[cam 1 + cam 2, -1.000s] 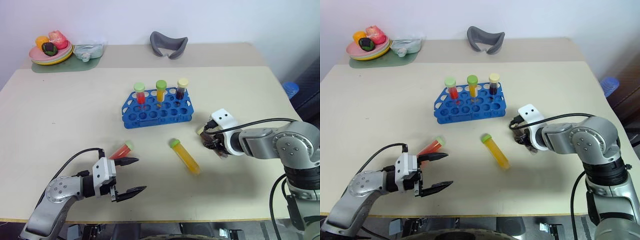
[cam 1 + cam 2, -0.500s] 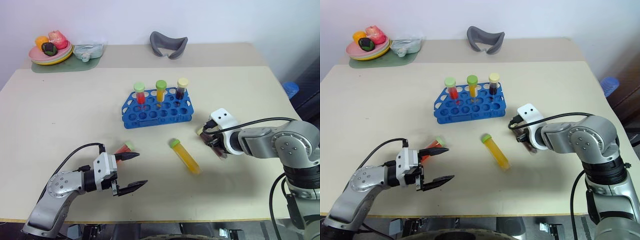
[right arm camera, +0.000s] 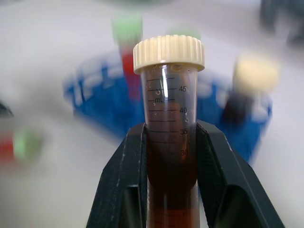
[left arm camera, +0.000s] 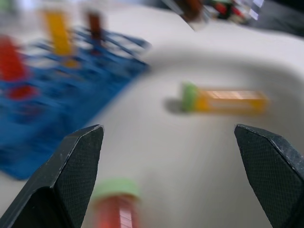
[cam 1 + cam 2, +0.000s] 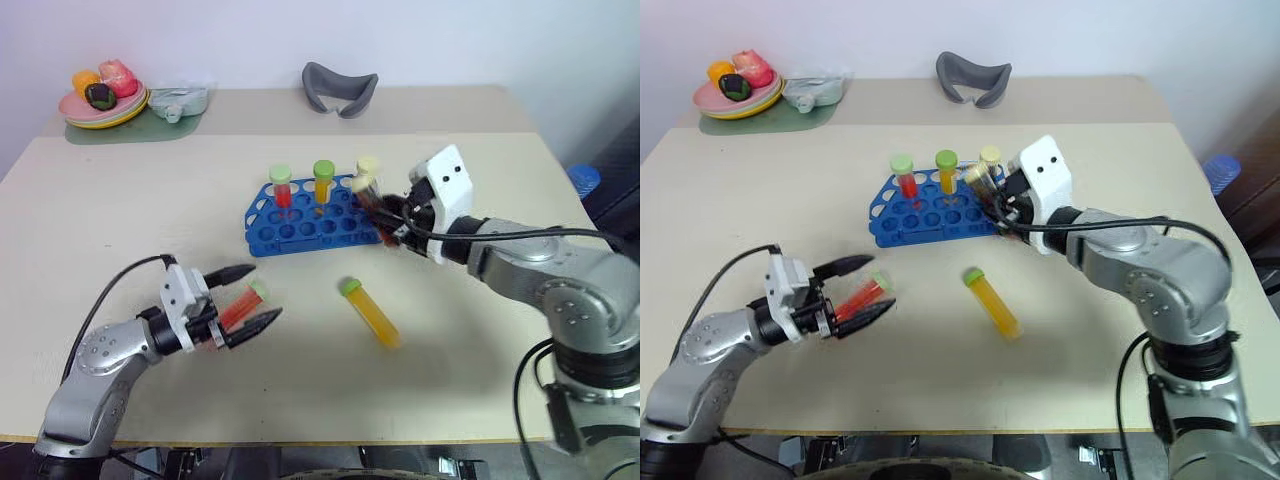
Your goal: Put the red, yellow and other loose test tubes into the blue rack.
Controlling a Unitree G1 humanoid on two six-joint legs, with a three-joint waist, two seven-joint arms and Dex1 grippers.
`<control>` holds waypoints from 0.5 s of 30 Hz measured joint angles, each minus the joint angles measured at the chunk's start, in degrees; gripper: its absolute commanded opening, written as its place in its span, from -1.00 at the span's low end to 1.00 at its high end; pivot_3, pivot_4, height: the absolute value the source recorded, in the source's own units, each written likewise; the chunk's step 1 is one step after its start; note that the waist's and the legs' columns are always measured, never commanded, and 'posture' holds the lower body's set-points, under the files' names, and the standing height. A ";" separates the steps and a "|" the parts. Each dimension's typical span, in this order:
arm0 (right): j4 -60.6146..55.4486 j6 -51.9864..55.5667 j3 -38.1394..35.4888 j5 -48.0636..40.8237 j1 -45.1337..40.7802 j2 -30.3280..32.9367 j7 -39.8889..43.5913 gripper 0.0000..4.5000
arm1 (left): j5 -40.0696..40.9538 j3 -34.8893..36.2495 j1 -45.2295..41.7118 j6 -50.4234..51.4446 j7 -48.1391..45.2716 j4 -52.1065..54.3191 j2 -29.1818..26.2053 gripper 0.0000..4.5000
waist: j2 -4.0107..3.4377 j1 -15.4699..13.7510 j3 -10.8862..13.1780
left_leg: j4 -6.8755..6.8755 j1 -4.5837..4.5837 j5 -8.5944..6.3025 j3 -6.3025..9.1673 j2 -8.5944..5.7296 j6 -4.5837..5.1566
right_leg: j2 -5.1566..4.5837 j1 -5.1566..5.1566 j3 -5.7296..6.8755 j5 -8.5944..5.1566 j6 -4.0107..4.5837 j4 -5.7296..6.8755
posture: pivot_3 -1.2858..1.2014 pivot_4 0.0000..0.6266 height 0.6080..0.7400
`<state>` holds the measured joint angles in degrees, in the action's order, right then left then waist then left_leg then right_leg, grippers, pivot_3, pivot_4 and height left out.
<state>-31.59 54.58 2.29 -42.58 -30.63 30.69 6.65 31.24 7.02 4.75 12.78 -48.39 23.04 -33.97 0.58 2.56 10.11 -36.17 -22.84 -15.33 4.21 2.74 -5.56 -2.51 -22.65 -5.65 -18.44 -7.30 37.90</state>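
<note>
Far left at the back of the table (image 5: 100, 200), a plate of toy fruit (image 5: 100, 100) sits on a green mat beside a small clear packet (image 5: 178, 100). Nearer, on the left, the left gripper (image 5: 247, 297) hangs low over the tabletop with its two black fingers spread wide, one to each side of the red tube (image 5: 238, 305). That tube with its light-green cap lies on the table in the gap between them, and nothing is clamped on it; whether either finger touches it is hard to say. In the left wrist view both fingers (image 4: 71, 166) stand far apart, with the green cap of the red tube (image 4: 116, 190) low between them.

Moving to the centre, the blue rack (image 5: 300, 225) stands on the table with three capped tubes upright in its back row: red, orange-yellow and dark brown. In front of the rack, well apart from it, the orange-yellow tube (image 5: 370, 312) lies flat, its green cap pointing toward the rack.

Now to the right: the right gripper (image 5: 378, 218) is up off the table by the rack's right end, squeezed tight on the dark-brown tube (image 3: 168, 123). In the right wrist view both fingers (image 3: 118, 190) press its sides below the pale-yellow cap. At the back of the table lies a grey curved object (image 5: 340, 88).
</note>
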 measured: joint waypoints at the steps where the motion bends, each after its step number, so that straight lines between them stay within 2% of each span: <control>1: 1.72 -4.85 0.83 3.57 0.98 -3.63 -0.74 -0.65 | 0.03 0.31 -1.33 0.67 1.48 0.00 0.91 1.00 | 0.00 0.01 0.00 | -0.01 0.01 0.00 0.00 0.00 -0.01 | 0.00 0.00 0.00 0.00 0.00 0.02 | 0.03 -0.52 1.00; 6: 8.86 -20.59 2.14 14.16 4.54 -14.33 -2.71 -0.65 | 0.20 0.48 -5.35 3.40 6.58 0.35 2.82 1.00 | 0.00 0.07 0.00 | 0.02 0.02 0.02 0.01 0.00 -0.03 | 0.01 -0.04 -0.01 0.00 0.00 0.08 | 0.03 -0.52 1.00; 10: 14.39 -29.88 4.52 19.77 8.09 -18.59 -0.39 -0.65 | 0.16 0.37 -6.71 5.51 9.04 0.87 3.43 1.00 | -0.04 0.15 0.02 | 0.01 0.03 0.03 0.00 0.00 -0.04 | 0.01 -0.04 -0.01 0.00 0.00 0.11 | 0.03 -0.52 1.00; 15: 20.29 -38.52 4.45 23.52 8.13 -22.13 1.77 -0.65 | 0.64 0.43 -7.45 7.17 10.55 2.52 3.67 1.00 | -0.04 0.17 0.02 | 0.03 0.10 0.04 0.00 0.00 -0.07 | 0.01 -0.01 -0.01 0.01 0.01 0.13 | 0.03 -0.52 1.00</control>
<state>-11.30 16.06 6.74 -19.07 -22.50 8.56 8.42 31.88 7.45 -2.70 19.95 -37.84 25.57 -30.30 0.54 2.73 10.13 -36.14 -22.74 -15.29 4.22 2.74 -5.63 -2.50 -22.66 -5.66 -18.43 -7.29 38.03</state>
